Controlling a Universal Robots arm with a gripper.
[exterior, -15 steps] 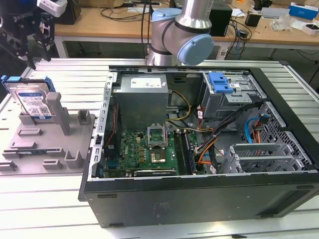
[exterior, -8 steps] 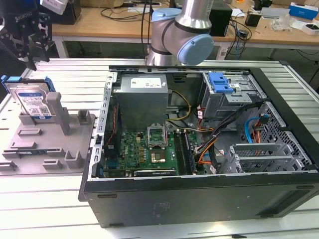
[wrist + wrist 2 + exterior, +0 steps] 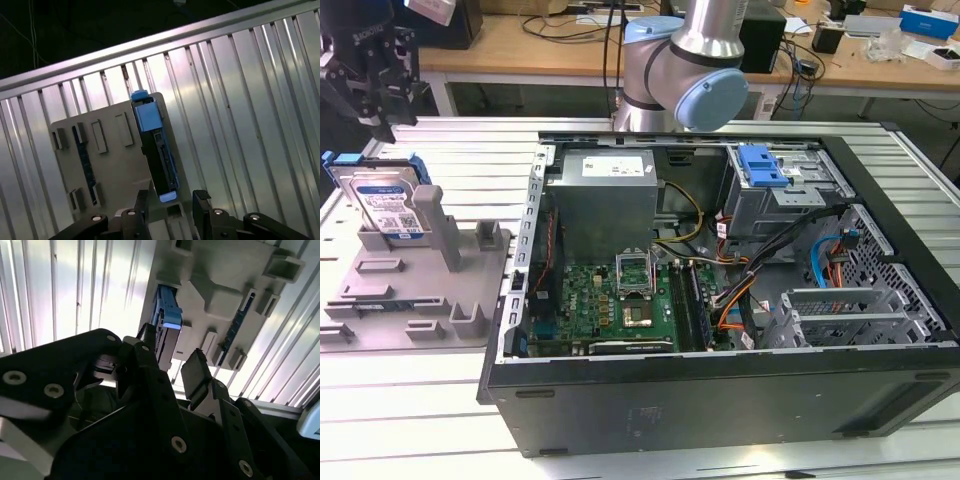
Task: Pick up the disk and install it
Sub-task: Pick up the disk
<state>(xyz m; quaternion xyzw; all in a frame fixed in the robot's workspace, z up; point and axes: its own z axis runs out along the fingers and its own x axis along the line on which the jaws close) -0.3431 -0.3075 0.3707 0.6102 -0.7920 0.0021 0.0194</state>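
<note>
Overhead, one gripper [image 3: 172, 196] hangs with its two fingers apart, gripping nothing, above one disk [image 3: 388, 205]. That disk stands on edge in one grey fixture [image 3: 420, 290] on the bench [image 3: 410, 420], beside one open case [image 3: 720, 400]. The print on the disk's blue-and-white label is unreadable.

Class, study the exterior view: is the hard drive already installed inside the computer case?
No, the hard drive stands upright in the grey fixture, outside the computer case.
</note>
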